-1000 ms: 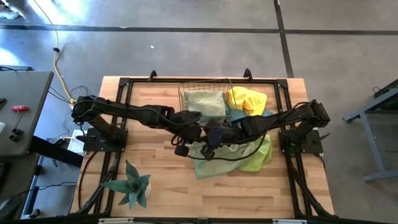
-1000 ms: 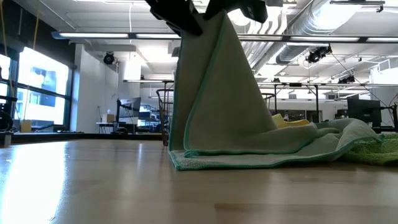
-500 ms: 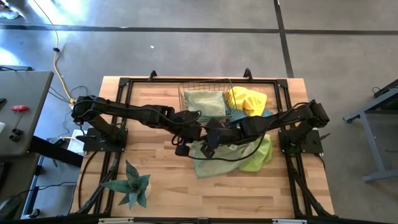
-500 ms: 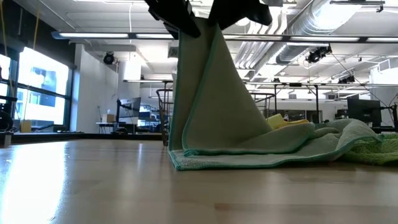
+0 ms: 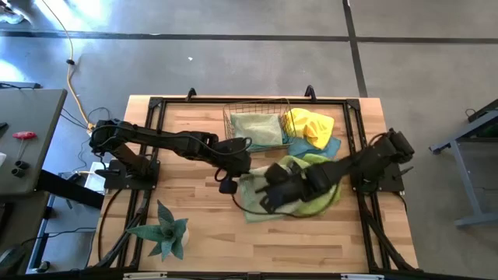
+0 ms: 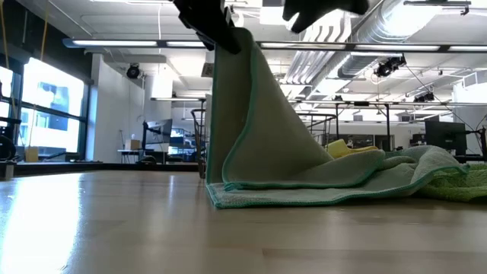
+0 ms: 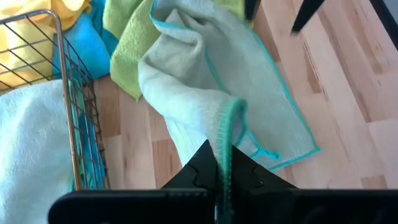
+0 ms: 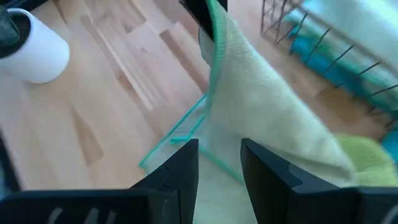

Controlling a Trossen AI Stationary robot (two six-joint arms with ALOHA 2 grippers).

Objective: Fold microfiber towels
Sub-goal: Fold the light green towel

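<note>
- table (image 5: 194, 225): pale green towel (image 6: 274, 144) sits mid-table, one corner hoisted, the rest trailing on the wood toward the right-hand pile
- wire basket (image 5: 230, 117) at the far side holds another pale towel (image 5: 255, 128); yellow towel (image 5: 310, 124) and blue towel (image 5: 331, 146) are heaped just right of it, lime green towel (image 5: 323, 198) lies under the right arm
- left gripper (image 7: 222, 169): jaws pinched tight on the teal-edged corner of the pale green towel, holding it up alone
- right gripper (image 8: 219, 163): jaws apart, nothing between them, hovering over the draped cloth on the near side of the left gripper
- risk 1: single-point hang, so the cloth droops in a cone; laying it down from here likely gives a creased, skewed fold rather than a flat square
- risk 2: the trailing end overlaps the lime green towel; pulling left could drag that one along or snag the pile
- risk 3: right gripper re-grabbing into a bunched fold may catch two layers or miss the hem, since the free corner is not clearly exposed
- risk 4: thin pinch on the hem; a sideways tug could slip the corner out
- risk 5: the arms sit close together above the cloth, so a converging move risks finger contact
- potted plant (image 5: 165, 230) at the near left is well apart, low concern
</note>
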